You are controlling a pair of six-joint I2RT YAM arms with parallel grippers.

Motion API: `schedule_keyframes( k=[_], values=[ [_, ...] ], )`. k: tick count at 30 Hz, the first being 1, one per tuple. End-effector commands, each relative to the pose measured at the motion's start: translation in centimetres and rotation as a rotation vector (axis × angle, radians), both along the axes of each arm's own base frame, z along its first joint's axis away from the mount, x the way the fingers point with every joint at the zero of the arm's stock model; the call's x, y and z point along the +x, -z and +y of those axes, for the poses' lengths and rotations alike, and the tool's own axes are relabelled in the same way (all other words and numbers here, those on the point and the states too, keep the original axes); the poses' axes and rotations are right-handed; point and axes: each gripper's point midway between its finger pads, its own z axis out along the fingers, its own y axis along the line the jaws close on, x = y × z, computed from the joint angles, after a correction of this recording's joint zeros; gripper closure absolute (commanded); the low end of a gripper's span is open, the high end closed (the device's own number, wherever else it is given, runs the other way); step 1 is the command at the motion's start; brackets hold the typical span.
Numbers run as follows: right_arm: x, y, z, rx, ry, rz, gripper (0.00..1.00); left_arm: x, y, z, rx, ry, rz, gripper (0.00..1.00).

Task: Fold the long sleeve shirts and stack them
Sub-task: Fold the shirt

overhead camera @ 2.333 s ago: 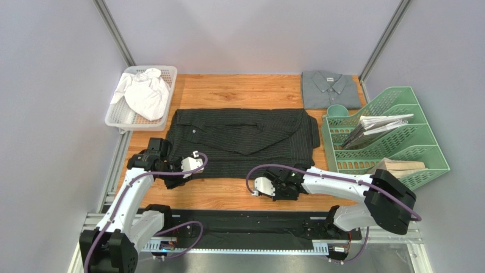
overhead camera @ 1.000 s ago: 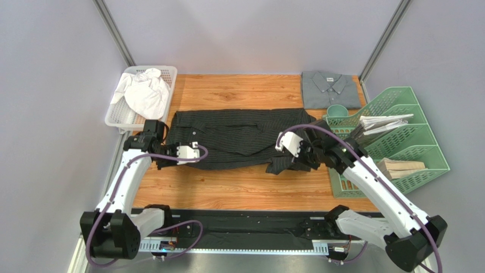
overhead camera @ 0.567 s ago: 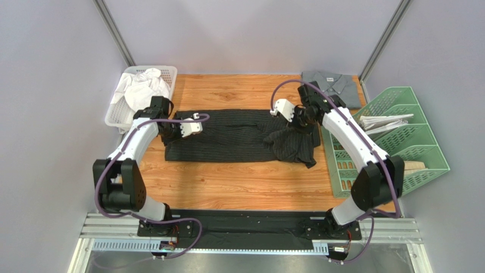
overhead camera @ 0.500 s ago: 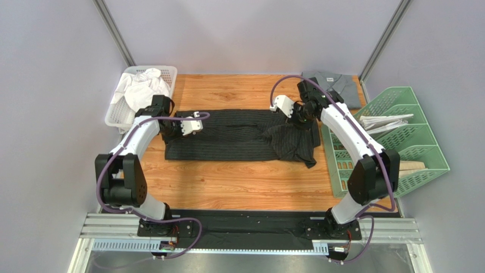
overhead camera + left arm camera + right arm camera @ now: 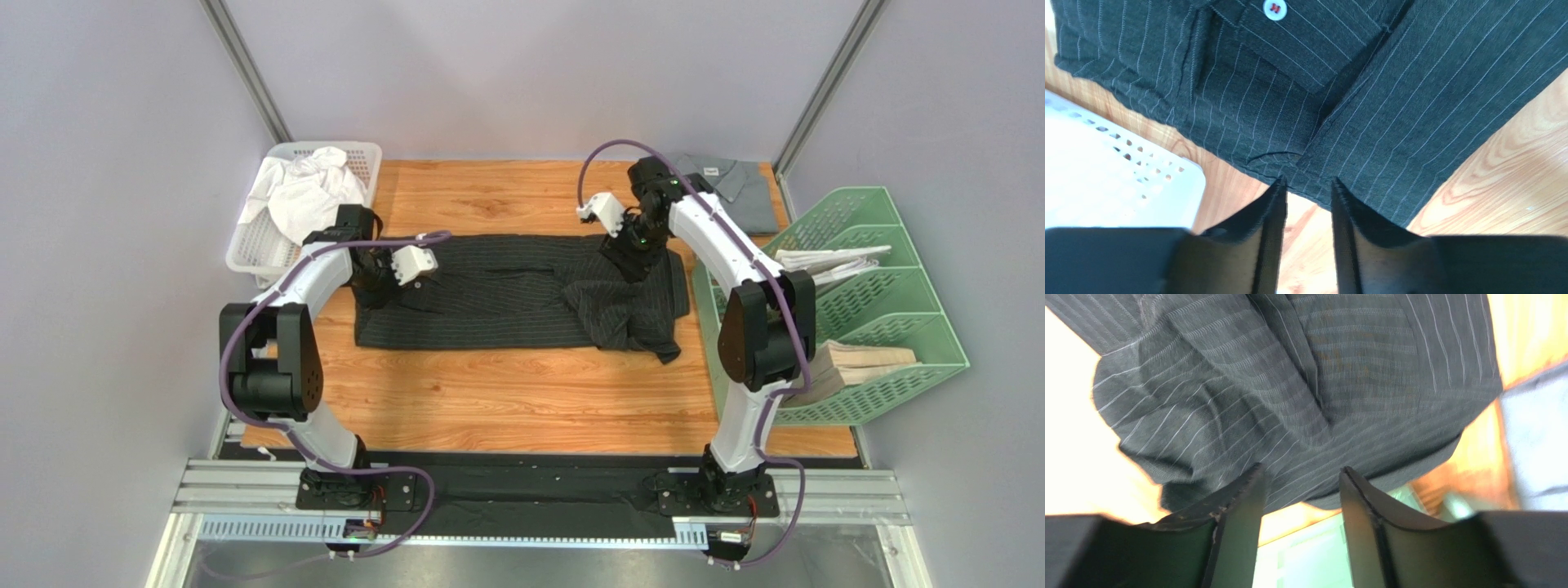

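The black pinstriped long sleeve shirt (image 5: 515,294) lies on the wooden table as a long folded band, bunched and rumpled at its right end (image 5: 626,312). My left gripper (image 5: 368,272) hovers over its left end, open, with its tips at the cloth's edge (image 5: 1413,92) and bare wood between them (image 5: 1308,184). My right gripper (image 5: 632,239) is over the far right part of the shirt, open (image 5: 1301,471), with wrinkled striped cloth (image 5: 1290,386) beyond the tips and nothing between them. The folded grey long sleeve shirt (image 5: 736,184) lies at the back right, partly behind the right arm.
A white basket (image 5: 252,251) holding a white cloth (image 5: 313,196) stands at the back left, close to my left gripper, its rim (image 5: 1106,184) in the left wrist view. A green file rack (image 5: 908,306) with papers lines the right side.
Both arms carried the shirt's near edge toward the back, folding it into a narrower band. Both grippers then opened and let go of the cloth.
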Motion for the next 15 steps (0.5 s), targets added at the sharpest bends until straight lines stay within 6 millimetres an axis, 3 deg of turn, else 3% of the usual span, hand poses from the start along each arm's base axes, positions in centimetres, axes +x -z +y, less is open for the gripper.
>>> schedule_keyframes(
  k=[1, 4, 5, 6, 9, 10, 12, 13, 15],
  values=[
    [-1.6, -4.5, -1.6, 0.129, 0.208, 0.046, 0.46, -0.1, -4.3, -1.8, -0.144, -0.086, -0.091, 0.50],
    [-5.0, -5.3, -2.6, 0.207, 0.279, 0.141, 0.45, -1.3, -6.5, -3.8, -0.240, -0.075, -0.124, 0.47],
    [-6.6, -6.5, -2.4, 0.250, 0.269, 0.142, 0.47, -1.9, -7.4, -4.3, -0.264, -0.064, -0.144, 0.47],
    [-8.6, -5.2, -2.6, 0.246, 0.261, 0.196, 0.51, -2.5, -7.7, -5.2, -0.292, -0.048, -0.140, 0.46],
    [-11.5, -5.1, -2.4, 0.236, 0.177, 0.148, 0.55, -3.8, -8.4, -7.1, -0.362, -0.014, -0.143, 0.46],
    [-13.2, -3.4, -2.2, 0.189, 0.149, 0.170, 0.55, -4.0, -8.3, -7.6, -0.382, -0.022, -0.132, 0.46],
    [-13.1, -2.9, -1.6, 0.171, 0.114, 0.089, 0.55, -4.3, -7.5, -8.0, -0.392, -0.031, -0.112, 0.46],
    [-14.0, -1.2, -1.3, 0.117, 0.087, 0.097, 0.55, -4.4, -7.1, -8.1, -0.399, -0.048, -0.096, 0.46],
    [-13.1, -0.2, -0.5, 0.094, 0.078, 0.043, 0.53, -4.6, -6.4, -8.1, -0.401, -0.064, -0.072, 0.45]
  ],
)
